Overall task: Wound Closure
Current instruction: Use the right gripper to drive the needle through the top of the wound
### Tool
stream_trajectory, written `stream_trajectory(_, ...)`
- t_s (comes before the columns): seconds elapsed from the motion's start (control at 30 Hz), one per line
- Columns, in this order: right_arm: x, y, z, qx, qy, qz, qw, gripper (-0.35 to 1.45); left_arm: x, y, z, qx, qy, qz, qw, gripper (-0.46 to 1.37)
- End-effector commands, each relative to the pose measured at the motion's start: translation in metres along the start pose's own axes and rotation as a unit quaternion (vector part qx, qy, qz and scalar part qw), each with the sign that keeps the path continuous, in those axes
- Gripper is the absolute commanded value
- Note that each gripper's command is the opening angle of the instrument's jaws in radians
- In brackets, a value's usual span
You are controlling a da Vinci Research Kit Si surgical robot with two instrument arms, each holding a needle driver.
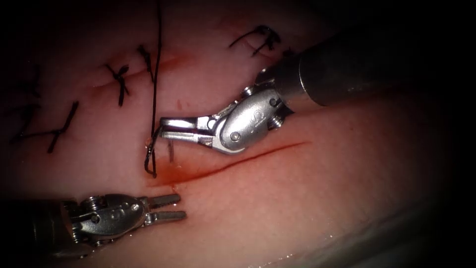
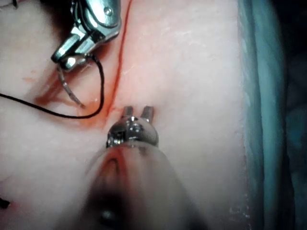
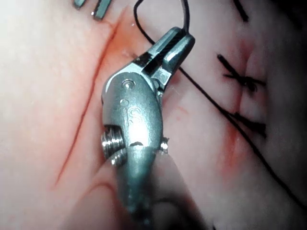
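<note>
Fingers, endoscope: right tool (image 1: pixel 162 128) clamps the needle (image 1: pixel 148 158) near its thread end, tip in the tissue (image 1: pixel 307 198) beside the cut (image 1: pixel 238 164); left tool (image 1: pixel 181 207) parted, empty.
Left wrist: thread (image 2: pixel 48 110) trails across tissue.
Right wrist: jaws closed.

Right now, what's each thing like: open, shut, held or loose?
Left gripper: open, holding nothing.
Right gripper: shut on the needle, near its thread end.
Needle: held, tip down at the tissue beside the cut; cannot tell if it is in.
Thread: slack, looped by the cut's left end.
Cut: open, not stitched.
Red fluid: pooled at the cut's left end.
</note>
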Motion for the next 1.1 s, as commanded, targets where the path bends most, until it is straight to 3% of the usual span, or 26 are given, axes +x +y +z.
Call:
stream_trajectory(0.03, 0.0006, 0.0004, -0.0002, -0.002, 0.0, 0.004, 1.0, -0.35, -0.0001, -0.0001, 0.0002, 0.003, 0.0, -0.001, 1.0, 0.28)
stream_trajectory(0.33, 0.0008, 0.0005, 0.0003, -0.032, -0.017, 0.13, 0.991, -0.35, -0.001, -0.0002, 0.0013, 0.016, -0.022, 0.006, 0.9996, 0.2)
stream_trajectory(0.57, 0.0029, 0.0031, 0.0001, -0.046, -0.017, 0.131, 0.99, -0.35, -0.0013, 0.0, 0.0016, 0.02, -0.028, 0.007, 0.9994, 0.19)
stream_trajectory(0.77, 0.0049, 0.0051, 0.0013, -0.056, -0.015, 0.127, 0.99, -0.35, -0.0023, 0.0002, 0.0024, 0.025, -0.049, 0.013, 0.9984, 0.15)
stream_trajectory(1.1, 0.0053, 0.006, 0.0023, -0.081, -0.032, 0.134, 0.987, -0.35, -0.0029, 0.0005, 0.0027, 0.024, -0.059, 0.016, 0.9978, 0.08)
